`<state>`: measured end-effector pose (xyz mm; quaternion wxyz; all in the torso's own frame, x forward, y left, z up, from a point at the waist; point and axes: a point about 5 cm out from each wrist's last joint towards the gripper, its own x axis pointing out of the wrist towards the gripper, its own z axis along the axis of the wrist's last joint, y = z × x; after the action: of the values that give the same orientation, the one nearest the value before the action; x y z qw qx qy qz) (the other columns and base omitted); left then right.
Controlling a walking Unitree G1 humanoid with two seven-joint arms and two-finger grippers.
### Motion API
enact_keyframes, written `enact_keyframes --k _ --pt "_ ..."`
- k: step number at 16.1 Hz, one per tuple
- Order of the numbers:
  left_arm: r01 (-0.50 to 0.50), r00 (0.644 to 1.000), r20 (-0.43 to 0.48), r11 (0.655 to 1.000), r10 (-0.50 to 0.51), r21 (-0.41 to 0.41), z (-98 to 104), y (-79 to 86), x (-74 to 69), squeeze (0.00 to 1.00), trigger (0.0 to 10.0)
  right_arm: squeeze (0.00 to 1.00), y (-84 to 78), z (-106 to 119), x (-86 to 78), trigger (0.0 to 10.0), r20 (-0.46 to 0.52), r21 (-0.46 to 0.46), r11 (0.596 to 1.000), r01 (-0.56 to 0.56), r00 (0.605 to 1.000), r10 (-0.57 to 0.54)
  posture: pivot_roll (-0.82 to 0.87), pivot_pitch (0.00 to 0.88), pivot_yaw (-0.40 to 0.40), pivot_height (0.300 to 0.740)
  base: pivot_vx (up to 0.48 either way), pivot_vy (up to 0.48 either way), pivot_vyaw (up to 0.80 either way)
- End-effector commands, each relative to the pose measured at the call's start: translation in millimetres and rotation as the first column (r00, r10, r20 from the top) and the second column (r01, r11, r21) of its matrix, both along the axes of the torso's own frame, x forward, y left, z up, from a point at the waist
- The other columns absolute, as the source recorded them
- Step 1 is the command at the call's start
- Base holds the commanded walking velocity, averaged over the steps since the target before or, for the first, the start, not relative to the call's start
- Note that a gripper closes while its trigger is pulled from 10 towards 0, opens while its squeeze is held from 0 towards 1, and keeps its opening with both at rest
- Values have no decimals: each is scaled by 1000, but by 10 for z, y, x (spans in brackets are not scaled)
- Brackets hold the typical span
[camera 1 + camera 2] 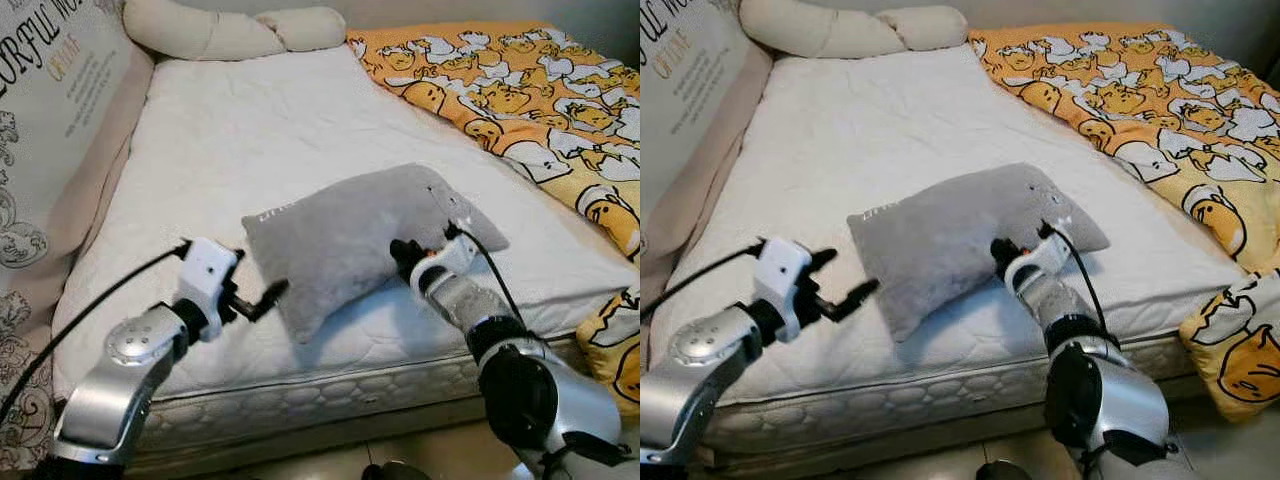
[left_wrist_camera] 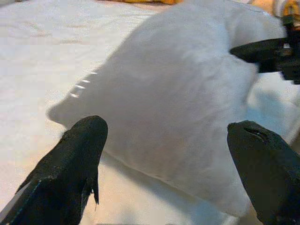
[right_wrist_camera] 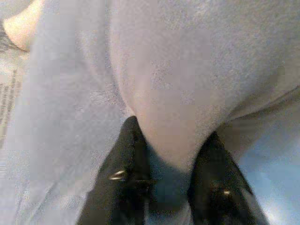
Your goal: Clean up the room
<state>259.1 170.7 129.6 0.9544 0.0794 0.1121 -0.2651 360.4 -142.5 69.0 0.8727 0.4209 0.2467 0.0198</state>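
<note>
A grey pillow (image 1: 350,235) lies tilted near the front edge of the white mattress (image 1: 240,130). My right gripper (image 1: 405,255) is at the pillow's near right side. In the right wrist view its fingers (image 3: 129,150) are pinched on a fold of the pillow (image 3: 164,70), so it is shut on it. My left gripper (image 1: 255,285) hovers just left of the pillow's near left corner. Its jaws stand wide open, with the pillow (image 2: 178,93) ahead of them and nothing between them.
A yellow blanket with a cartoon egg print (image 1: 520,90) covers the bed's right side and hangs over the front right corner. A long cream bolster (image 1: 230,30) lies at the head of the bed. A printed cushion (image 1: 50,100) leans along the left edge.
</note>
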Motion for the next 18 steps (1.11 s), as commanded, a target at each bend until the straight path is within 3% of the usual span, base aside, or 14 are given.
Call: enact_keyframes --k 1,4,6,8,9,12,14,15,18 --pt "-51 998 28 999 50 13 31 77 35 0 10000 0 -13 124 78 0 45 -13 1000 2 999 -2 -35 0 -14 740 0 0 0" --pt "-120 991 62 993 119 15 62 164 65 0 10000 0 49 244 143 0 92 -22 999 -37 995 39 -31 0 -19 740 0 0 0" --pt "-209 973 101 978 207 9 108 296 107 0 10000 0 245 473 247 0 169 -47 990 -133 976 139 -29 0 -25 740 0 0 0" --pt "-309 940 155 951 304 11 199 505 148 0 10000 0 535 835 360 0 285 -46 967 -250 925 253 -21 0 -31 740 0 0 0" --pt "-324 934 163 946 318 9 216 535 152 0 10000 0 580 916 379 0 312 -44 961 -272 910 271 -21 0 -31 740 0 0 0" --pt "-387 906 189 922 378 12 244 669 130 0 10000 0 715 1382 449 0 480 6 919 -394 808 343 -7 0 -46 740 0 0 0" --pt "-412 896 189 911 403 10 226 717 104 0 10000 0 692 1552 433 0 567 1 869 -495 716 407 -6 0 -45 740 0 0 0" --pt "-415 894 189 910 406 11 221 722 93 0 10000 0 641 1562 421 0 584 -12 854 -521 690 429 -6 0 -44 740 0 0 0" --pt "-428 888 190 904 419 9 219 759 81 0 10000 0 232 1401 367 0 579 56 849 -525 710 401 -15 0 -33 740 0 0 0"
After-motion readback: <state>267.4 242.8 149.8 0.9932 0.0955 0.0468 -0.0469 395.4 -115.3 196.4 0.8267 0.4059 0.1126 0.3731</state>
